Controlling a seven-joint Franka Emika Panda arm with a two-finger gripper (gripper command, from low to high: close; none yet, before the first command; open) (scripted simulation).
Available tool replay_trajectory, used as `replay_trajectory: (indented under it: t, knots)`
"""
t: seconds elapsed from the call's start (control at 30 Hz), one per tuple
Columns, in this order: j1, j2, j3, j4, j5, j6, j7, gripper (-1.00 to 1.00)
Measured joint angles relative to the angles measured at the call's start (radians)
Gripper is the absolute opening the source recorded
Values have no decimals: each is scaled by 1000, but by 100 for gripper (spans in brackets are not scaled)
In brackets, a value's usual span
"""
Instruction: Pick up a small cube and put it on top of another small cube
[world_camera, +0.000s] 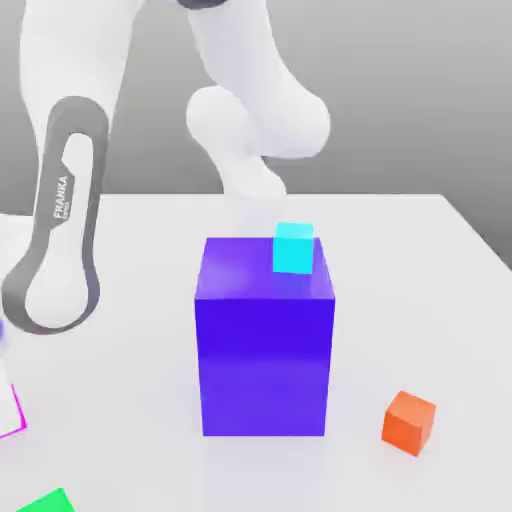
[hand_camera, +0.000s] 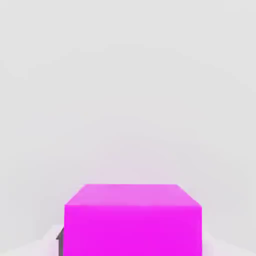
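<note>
My claw's fingers stand apart, and right under my hand camera sits a magenta cube on the pale counter. A thin dark sliver of one finger shows beside the cube's edge, but I honestly can't tell if I've actually got hold of it or just have my fingers around it.

Moving outward in the exterior view: my white arm comes down on that view's left side. A magenta edge peeks in at about 8 o'clock from the middle of the counter.

Dead center stands a big blue block, tall and upright. On its top, toward the 1 o'clock corner, rests a small cyan cube, touching the block's upper face.

At about 4 o'clock from the blue block there's a small orange cube sitting alone on the counter, well apart from it. Down around 7 o'clock a bit of something green pokes in at the edge.
</note>
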Motion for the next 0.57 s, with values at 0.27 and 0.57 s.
replay_trajectory:
  t: [0.27, 0.57]
  knots:
    - [207, -84, 15, 151, -156, -222, 189, -100]
    - [260, 50, 79, 242, -141, -175, 215, 100]
